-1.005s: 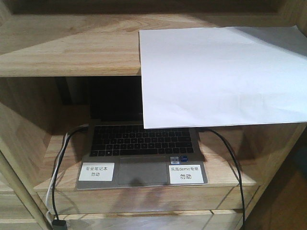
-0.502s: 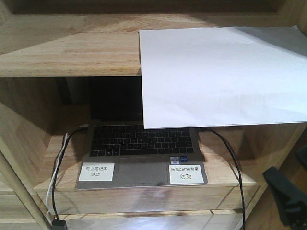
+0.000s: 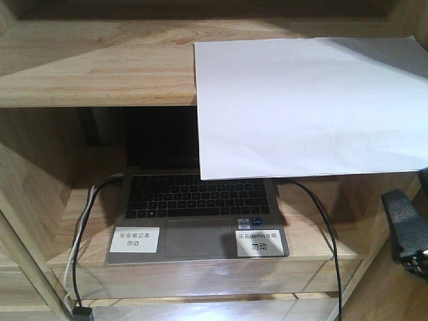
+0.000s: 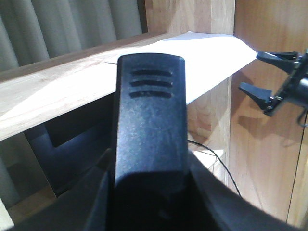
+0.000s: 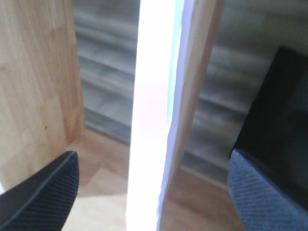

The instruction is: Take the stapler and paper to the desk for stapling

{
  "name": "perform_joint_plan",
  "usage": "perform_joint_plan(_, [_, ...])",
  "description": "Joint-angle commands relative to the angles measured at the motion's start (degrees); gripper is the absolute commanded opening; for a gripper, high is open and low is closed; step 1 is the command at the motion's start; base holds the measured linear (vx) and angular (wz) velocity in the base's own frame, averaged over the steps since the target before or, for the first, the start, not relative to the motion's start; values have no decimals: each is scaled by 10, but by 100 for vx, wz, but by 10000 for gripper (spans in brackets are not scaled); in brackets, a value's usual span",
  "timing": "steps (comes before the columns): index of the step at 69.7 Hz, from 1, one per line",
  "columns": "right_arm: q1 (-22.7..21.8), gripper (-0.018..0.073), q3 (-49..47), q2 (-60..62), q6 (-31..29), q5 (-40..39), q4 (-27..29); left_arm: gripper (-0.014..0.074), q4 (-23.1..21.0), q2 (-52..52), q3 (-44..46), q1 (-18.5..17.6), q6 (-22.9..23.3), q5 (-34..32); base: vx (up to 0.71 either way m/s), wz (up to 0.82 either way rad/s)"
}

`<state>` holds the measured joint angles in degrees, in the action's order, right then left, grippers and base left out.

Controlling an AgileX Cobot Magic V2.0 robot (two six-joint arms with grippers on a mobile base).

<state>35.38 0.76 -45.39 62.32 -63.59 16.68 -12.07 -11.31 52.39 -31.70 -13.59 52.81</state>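
Observation:
The white paper [image 3: 304, 100] lies on the upper shelf [image 3: 100, 67] of the wood shelf unit, its front edge overhanging the laptop bay. My right gripper [image 4: 252, 72] is open, just off the paper's overhanging right corner [image 4: 211, 53]. In the right wrist view the paper [image 5: 149, 120] shows edge-on between the spread fingers [image 5: 38, 197]. One of these fingers [image 3: 402, 224] shows at the right edge of the front view, below the paper. My left gripper [image 4: 149, 202] is shut on the black stapler [image 4: 149, 110], which fills its view. The desk is out of view.
An open laptop [image 3: 200, 207] with two white labels sits in the bay below the paper, with black and white cables [image 3: 321, 221] trailing off it. The shelf unit's right side panel [image 4: 264, 144] stands beside my right gripper.
My right gripper has moved in the front view from the lower right, towards the paper's overhanging edge. The paper and the laptop have not moved.

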Motion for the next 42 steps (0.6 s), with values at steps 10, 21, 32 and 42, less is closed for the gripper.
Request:
perform_joint_plan(10, [-1, 594, -29, -94, 22, -135, -17, -6, -10, -12, 14, -3, 1, -67, 0, 0])
perform_joint_plan(21, [-1, 594, -60, -115, 18, -135, -28, -6, -10, -12, 14, -3, 1, -67, 0, 0])
perform_joint_plan(32, [-1, 594, -88, -117, -11, -135, -23, -6, -10, -12, 14, -3, 1, -67, 0, 0])
perform_joint_plan(42, [-1, 594, -103, -133, -26, -134, -12, -6, -10, -12, 14, -3, 1, -67, 0, 0])
